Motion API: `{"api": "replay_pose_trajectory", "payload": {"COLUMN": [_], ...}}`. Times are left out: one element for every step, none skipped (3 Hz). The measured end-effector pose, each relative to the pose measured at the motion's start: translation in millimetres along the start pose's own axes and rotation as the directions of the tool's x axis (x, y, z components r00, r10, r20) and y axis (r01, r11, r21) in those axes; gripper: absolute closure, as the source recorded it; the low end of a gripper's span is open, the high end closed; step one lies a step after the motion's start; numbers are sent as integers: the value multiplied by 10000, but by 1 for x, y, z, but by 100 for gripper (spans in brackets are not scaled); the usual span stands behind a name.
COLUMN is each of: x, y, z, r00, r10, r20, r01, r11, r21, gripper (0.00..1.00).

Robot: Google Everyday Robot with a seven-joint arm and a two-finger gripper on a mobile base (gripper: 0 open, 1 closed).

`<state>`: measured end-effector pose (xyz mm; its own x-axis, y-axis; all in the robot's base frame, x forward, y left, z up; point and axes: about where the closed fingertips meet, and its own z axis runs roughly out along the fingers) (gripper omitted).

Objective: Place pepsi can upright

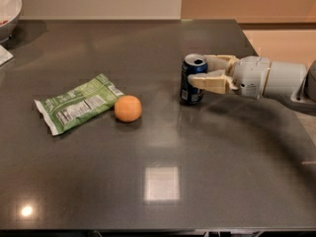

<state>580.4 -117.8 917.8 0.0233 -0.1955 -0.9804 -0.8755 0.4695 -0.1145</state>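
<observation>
Camera view: I am looking down at a dark grey table [237, 172] with a glossy top, which fills most of the picture. A square patch of light is mirrored on it near the front edge.

The pepsi can [192, 79] stands upright on the table, right of centre and towards the far side. It is dark blue with a silver top, and the opening in the lid faces up.

My robot's arm [269, 77] comes in from the right edge, a thick white cylinder lying almost level above the table. At its end the cream-coloured gripper [202, 69] is at the can, reaching round its right side at about mid-height. One part of it crosses the front of the can, and the other lies behind, near the rim. I cannot tell whether the gripper is clamped on the can or merely sits around it.

An orange [128, 108] rests on the table to the left of the can, well apart from it. Just beside the orange, on its left and almost touching it, lies a flat green snack bag [76, 107], set at a slant with its label side up.

In the far left corner is part of a white bowl [9, 8]. Below it, at the left edge, is a scrap of white paper [4, 56].
</observation>
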Motion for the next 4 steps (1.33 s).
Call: {"api": "replay_pose_trajectory", "payload": {"x": [4,8,12,12], "y": [0,-1,-1,-1], "z": [0,1,2,2], "r00": [9998,9995,9994,9994], "r10": [173,269,330,330], "r20": [108,133,58,58], "r01": [-173,-269,-330,-329], "r11": [9998,9996,9994,9994], "r21": [-20,-29,-56,-58], "gripper": [35,12,0,0]}}
